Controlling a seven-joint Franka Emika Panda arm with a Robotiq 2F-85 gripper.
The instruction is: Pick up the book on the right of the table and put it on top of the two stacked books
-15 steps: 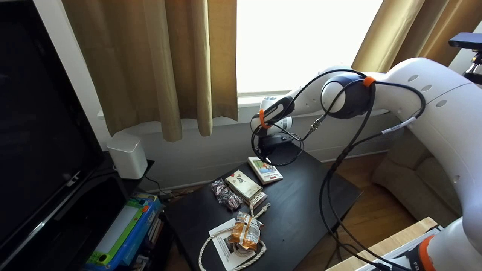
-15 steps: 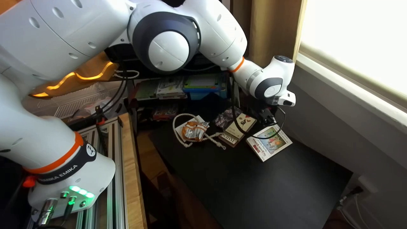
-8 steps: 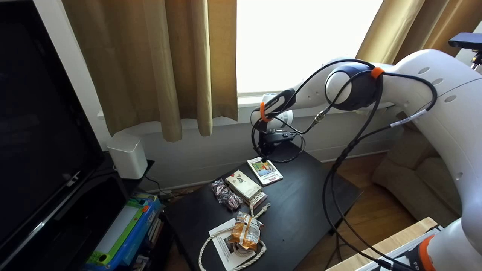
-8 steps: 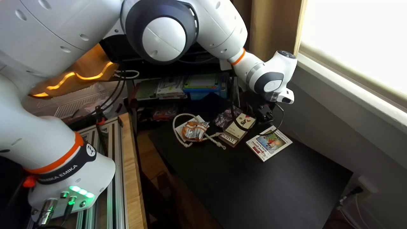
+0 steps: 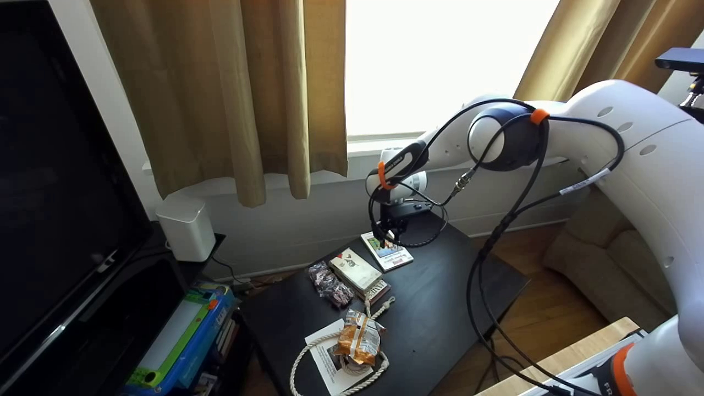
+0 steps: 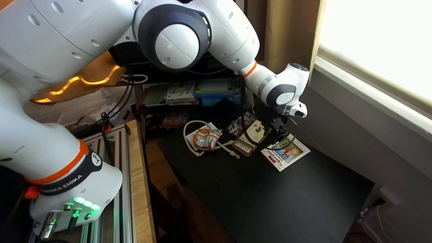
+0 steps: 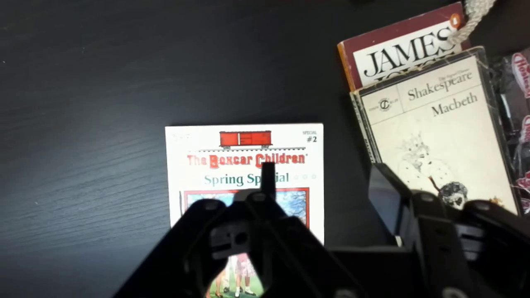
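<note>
The book [image 7: 244, 138], white-bordered with red lettering and a picture panel, lies flat on the black table [image 6: 287, 202]. Both exterior views show it near the wall side, beside the two stacked books [image 7: 434, 120]; a cream Macbeth tops a maroon-edged volume there. My gripper [image 7: 324, 174] stands open above them with nothing between its fingers. In the wrist view one finger [image 7: 268, 178] overlaps the book's cover, while the opposite one crosses the edge of the stack. Bare table shows between them. From outside, the gripper [image 6: 280, 135] hangs over the book's far end, apparently clear of it.
A dark crinkled wrapper pack [image 5: 331, 283] lies against the stack's far side. Toward the table's other end, an orange-and-silver packet [image 5: 360, 338] sits on a white sheet [image 5: 327, 366] with rope [image 5: 297, 363] around it. A wall [image 6: 351, 131] borders the table.
The arm rose up to half a second ago, then came down again over the book's far end. The jaws have spread from shut to open. The books look unmoved.
</note>
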